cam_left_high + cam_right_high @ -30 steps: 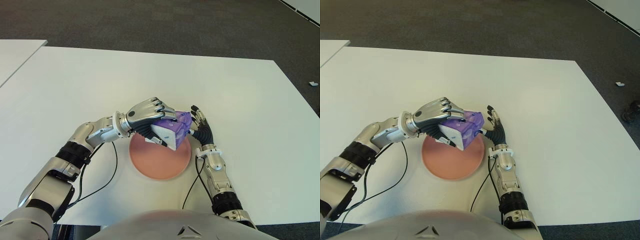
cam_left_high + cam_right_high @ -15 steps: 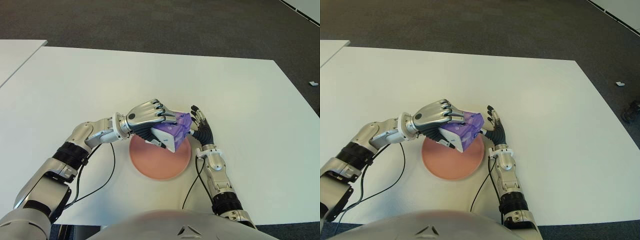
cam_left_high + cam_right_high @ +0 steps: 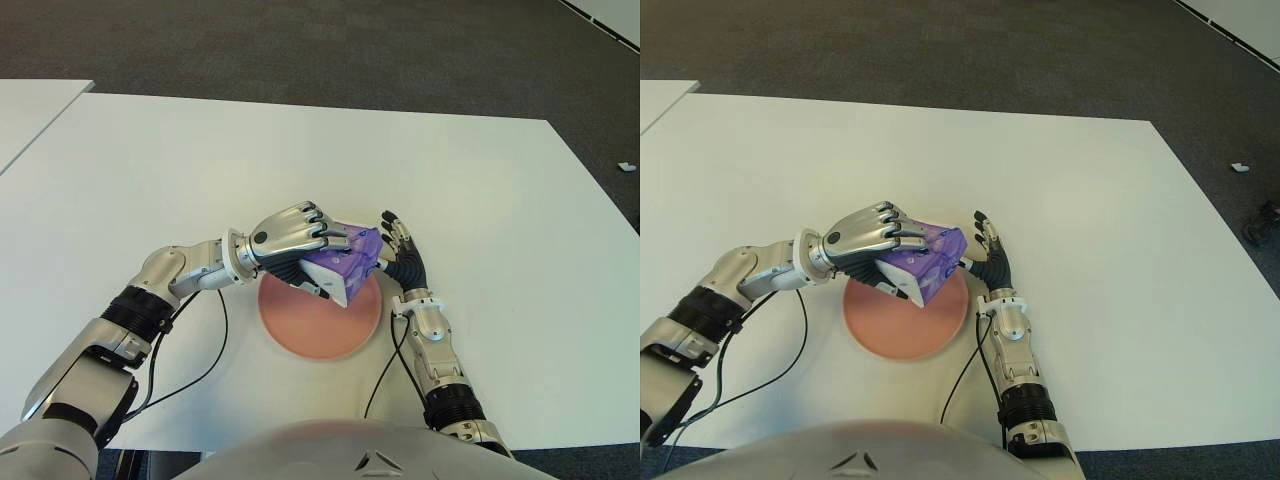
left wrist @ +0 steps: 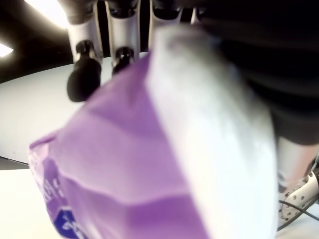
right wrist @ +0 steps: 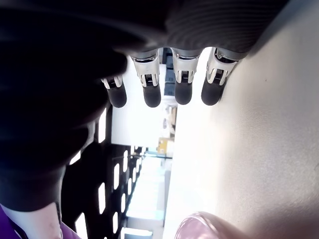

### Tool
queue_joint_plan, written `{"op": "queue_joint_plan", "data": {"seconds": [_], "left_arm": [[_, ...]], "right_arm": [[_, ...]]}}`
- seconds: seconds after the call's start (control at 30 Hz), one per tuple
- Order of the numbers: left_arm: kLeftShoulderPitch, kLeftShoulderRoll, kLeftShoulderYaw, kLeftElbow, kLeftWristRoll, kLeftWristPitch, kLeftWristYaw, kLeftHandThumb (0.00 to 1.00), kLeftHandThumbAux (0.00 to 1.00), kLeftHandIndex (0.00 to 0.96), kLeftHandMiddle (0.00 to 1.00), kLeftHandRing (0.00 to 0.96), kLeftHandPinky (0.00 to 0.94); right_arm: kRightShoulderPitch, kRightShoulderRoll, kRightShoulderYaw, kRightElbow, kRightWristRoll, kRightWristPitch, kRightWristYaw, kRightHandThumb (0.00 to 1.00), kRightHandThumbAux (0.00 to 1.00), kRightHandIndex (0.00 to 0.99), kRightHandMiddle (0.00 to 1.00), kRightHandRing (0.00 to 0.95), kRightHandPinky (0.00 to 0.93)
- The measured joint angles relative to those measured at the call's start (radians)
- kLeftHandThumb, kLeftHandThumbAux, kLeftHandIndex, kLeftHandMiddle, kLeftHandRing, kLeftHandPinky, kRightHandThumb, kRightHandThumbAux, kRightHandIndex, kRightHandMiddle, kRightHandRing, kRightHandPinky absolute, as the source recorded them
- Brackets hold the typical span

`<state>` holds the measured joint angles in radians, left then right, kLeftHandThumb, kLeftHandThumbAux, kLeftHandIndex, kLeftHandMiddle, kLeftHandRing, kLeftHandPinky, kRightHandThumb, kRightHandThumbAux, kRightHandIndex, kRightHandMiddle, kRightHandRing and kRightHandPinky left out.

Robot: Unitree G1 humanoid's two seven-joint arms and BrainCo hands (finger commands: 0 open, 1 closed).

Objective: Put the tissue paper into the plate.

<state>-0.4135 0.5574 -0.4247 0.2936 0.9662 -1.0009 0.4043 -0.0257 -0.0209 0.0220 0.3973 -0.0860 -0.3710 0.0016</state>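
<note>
**Tissue pack held over the plate, release not yet made**

The left hand point(image 3: 296, 232) has its fingers curled over the top of the soft purple-and-white plastic pack of tissue paper point(image 3: 345, 267), thumb beneath — a wrap from above that leaves the underside free to settle. The pack hangs tilted under the palm, its lower white end over the far part of the round flat pink plate point(image 3: 312, 331); whether it touches the plate I cannot tell. The right hand point(image 3: 402, 262) stands just beside the pack's purple end, fingers straight and spread, holding nothing — probably set there as a stop so the pack cannot slide off that rim. Nearer the robot's body, most of the plate is bare. The white table point(image 3: 480, 190) lies open beyond both hands.
</note>
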Motion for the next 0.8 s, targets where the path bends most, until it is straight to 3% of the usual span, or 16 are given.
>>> {"op": "queue_joint_plan", "data": {"seconds": [0.47,0.8], "left_arm": [[0.008,0.05,-0.009,-0.023,-0.031,0.0,-0.017,0.845,0.664,0.424,0.562,0.726,0.72],[0.034,0.117,0.037,-0.095,-0.138,0.013,-0.148,0.844,0.664,0.425,0.569,0.717,0.719]], "right_arm": [[0.005,-0.004,0.005,-0.008,-0.007,0.0,0.013,0.0,0.678,0.0,0.0,0.0,0.0],[0.011,-0.008,0.003,-0.017,-0.003,0.001,0.034,0.0,0.67,0.0,0.0,0.0,0.0]]}}
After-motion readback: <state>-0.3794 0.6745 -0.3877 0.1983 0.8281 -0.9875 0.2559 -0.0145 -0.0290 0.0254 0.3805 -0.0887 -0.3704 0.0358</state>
